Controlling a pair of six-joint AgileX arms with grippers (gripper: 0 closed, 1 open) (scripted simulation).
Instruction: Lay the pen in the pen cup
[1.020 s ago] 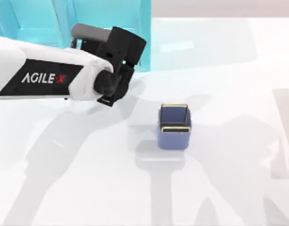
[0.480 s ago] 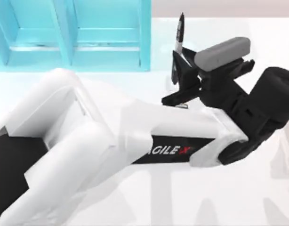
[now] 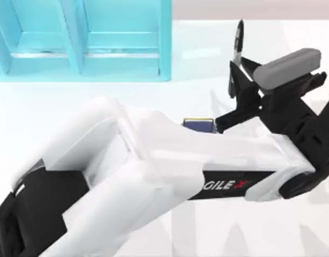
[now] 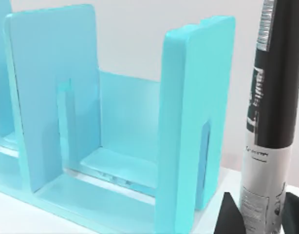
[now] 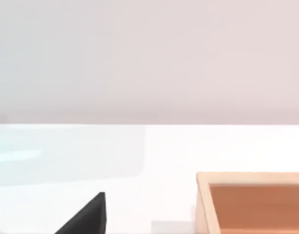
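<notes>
Left arm: reaches across the white worktop [image 3: 100,93] from the lower left of the top view toward its right side, covering most of the middle.
Left claw [image 3: 235,91]: raised above the worktop, clamped on the pen; in the left wrist view its two dark fingertips [image 4: 227,217] sit on either side of the pen's lower end.
Pen [image 3: 238,45]: black with a grey-white band, held in the left claw, standing up out of it, to the right of and beyond the cup.
Pen cup [image 3: 198,125]: blue-violet with a gold rim, standing on the worktop, mostly hidden under the left arm.
Shelf unit [image 3: 84,37]: cyan, at the far left of the worktop.
Right claw: one dark finger [image 5: 88,217] visible in the right wrist view; open or closed, I cannot tell.
Box [image 5: 252,202]: orange-brown, open-topped, near the right claw.
</notes>
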